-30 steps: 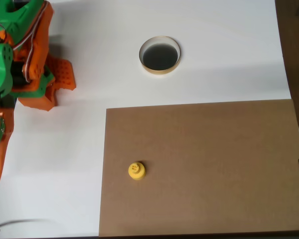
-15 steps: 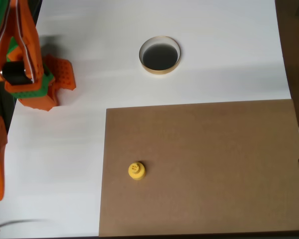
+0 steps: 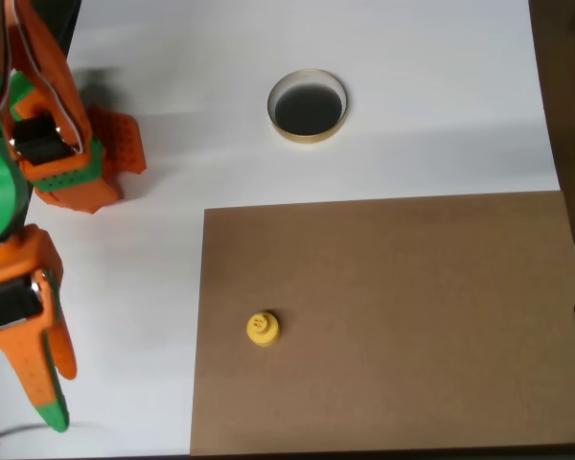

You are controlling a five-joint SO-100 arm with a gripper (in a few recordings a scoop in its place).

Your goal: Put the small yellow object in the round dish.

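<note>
While the arm sat folded at the upper left edge half a second ago, its gripper [image 3: 46,383] has now swung down along the left edge, lower left of the brown board [image 3: 383,326]; its jaws are about half open. One small yellow object [image 3: 263,329] stands unmoved on the board, near the board's left edge. One round dish [image 3: 308,105] stays on the white table [image 3: 441,96], just above the board's top edge. Open board stretches to the right of the yellow piece, and bare white table separates the board's left edge from the gripper.
</note>
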